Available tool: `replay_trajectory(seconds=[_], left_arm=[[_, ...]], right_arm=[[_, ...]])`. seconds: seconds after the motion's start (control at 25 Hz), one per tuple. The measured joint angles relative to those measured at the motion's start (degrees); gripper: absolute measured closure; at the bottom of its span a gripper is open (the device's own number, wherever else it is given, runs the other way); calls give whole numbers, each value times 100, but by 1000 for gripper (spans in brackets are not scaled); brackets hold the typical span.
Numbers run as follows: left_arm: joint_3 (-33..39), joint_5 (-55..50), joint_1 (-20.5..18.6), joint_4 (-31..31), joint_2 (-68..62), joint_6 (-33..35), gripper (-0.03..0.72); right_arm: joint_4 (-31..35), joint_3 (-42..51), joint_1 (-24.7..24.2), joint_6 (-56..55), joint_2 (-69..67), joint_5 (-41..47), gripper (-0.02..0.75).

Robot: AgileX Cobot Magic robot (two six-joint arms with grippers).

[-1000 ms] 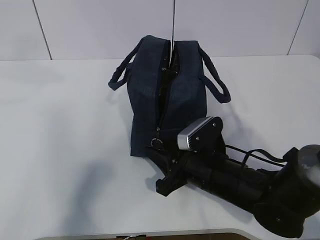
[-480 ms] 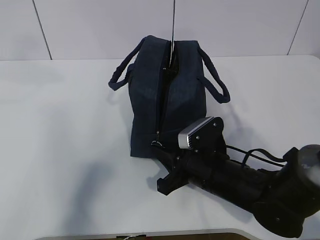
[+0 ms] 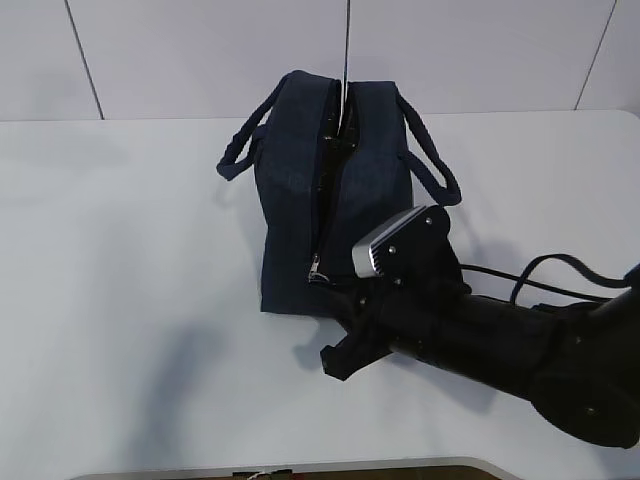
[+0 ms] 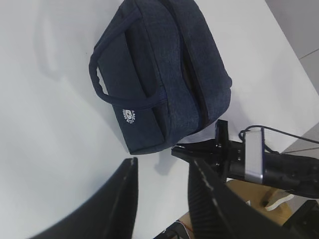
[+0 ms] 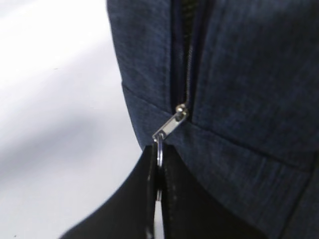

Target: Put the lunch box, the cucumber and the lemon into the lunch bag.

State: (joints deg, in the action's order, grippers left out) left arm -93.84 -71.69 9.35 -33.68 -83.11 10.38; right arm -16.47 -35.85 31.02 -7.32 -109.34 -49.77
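The dark navy lunch bag (image 3: 300,190) stands on the white table with its two strap handles out to the sides. Its zipper runs along the top and down the near end. My right gripper (image 3: 330,292) is at the bag's near end, shut on the metal ring pull (image 5: 158,148) just below the zipper slider (image 5: 173,123). The bag also shows in the left wrist view (image 4: 159,74) and the right wrist view (image 5: 239,74). My left gripper (image 4: 162,167) is open and empty, high above the table beside the bag. The lunch box, cucumber and lemon are out of view.
The white table (image 3: 120,280) spreads bare around the bag, with its front edge close below my right arm (image 3: 480,340). A thin dark vertical line (image 3: 346,50) rises behind the bag against the pale wall.
My right gripper has moved a little toward the bag and up its near end, and the ring pull and slider have risen slightly with it.
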Motion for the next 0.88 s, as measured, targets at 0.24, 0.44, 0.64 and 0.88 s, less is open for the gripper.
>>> replay_trajectory(seconds=[0.24,0.44,0.64,0.88], left_arm=[[0,0,0,0,0,0,446],[0,0,0,0,0,0,446],[0,0,0,0,0,0,446],[0,0,0,0,0,0,446]], right_arm=[[-209,35,0,-52,661,983,733],[-234,44,0,-52,1143,1697,733],[-258,44,0,-62,1687,1918,733],[-501,-13,0,-75,1964,2035,733]])
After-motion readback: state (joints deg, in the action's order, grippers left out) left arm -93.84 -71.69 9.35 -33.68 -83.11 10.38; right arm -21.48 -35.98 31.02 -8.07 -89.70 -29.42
